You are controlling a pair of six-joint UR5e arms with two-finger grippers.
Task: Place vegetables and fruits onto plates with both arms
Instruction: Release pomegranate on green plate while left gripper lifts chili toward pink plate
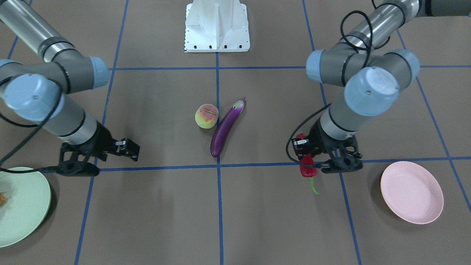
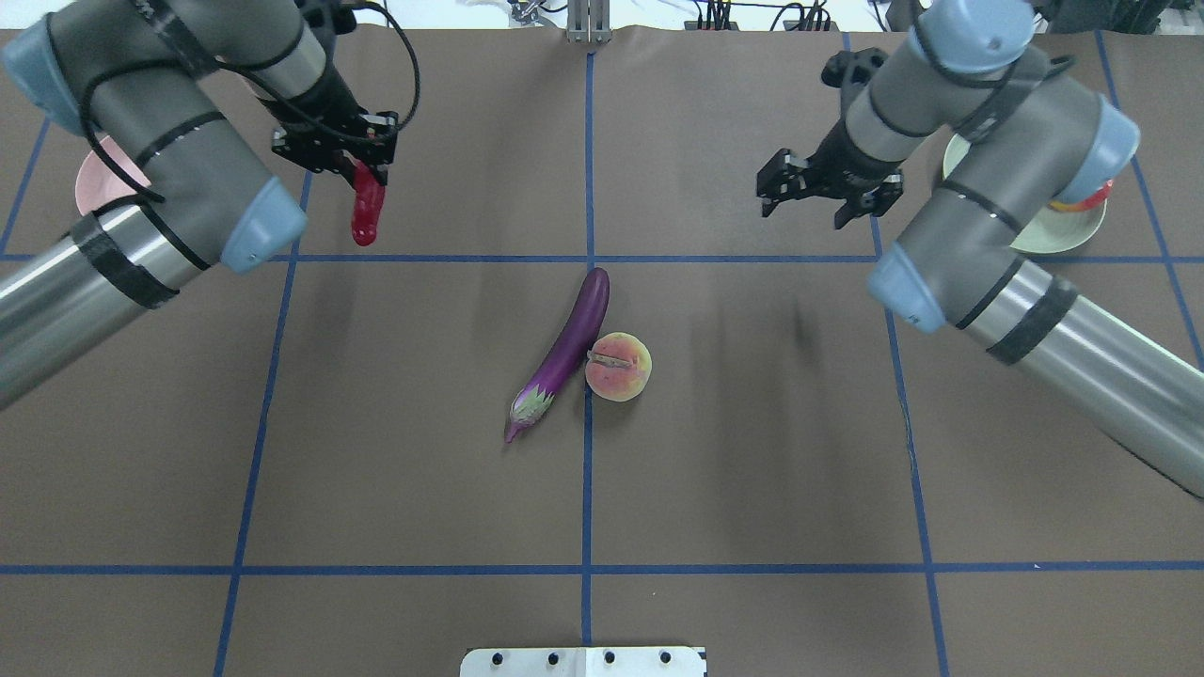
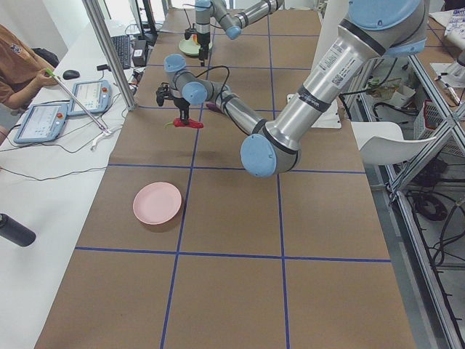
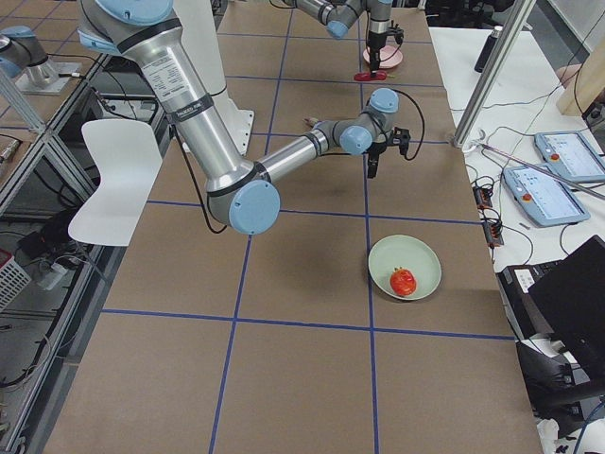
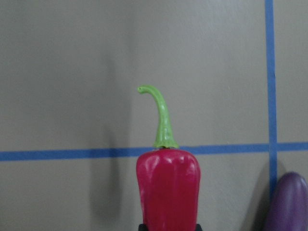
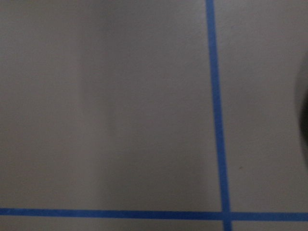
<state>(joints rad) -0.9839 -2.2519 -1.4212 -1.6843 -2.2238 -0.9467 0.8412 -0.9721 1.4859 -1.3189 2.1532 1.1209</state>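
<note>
1. Closest to the left wrist lens is the chili pepper (image 5: 167, 187). Its green stem points away from the camera, and the brown table (image 5: 62, 72) lies below it.
2. The left gripper (image 2: 365, 169) is clenched around the pepper's middle. The pepper's body sticks out on both sides of the jaws, and it appears to be held clear of the table.
3. The pink plate (image 1: 412, 193) sits bare, off to the outer side of that gripper and apart from it.
4. The right gripper (image 2: 809, 202) hangs with its jaws spread and nothing between them. It is beside the mint plate (image 1: 22, 206), which already carries the red-orange fruit (image 4: 404, 281).
5. The eggplant (image 1: 225, 129) and peach (image 1: 206, 116) lie at the table's centre, apparently touching.
6. Risks, as I judge them:
   - The glossy pepper could pivot or slip out during the carry.
   - If released short of the plate, the pepper lands on the table. If dropped from height, it may skid over the shallow rim.
   - Closing on the peach could shove the eggplant, or send the round peach rolling.
   - If both arms reach for the centre at the same time, the 2 could collide.
</note>
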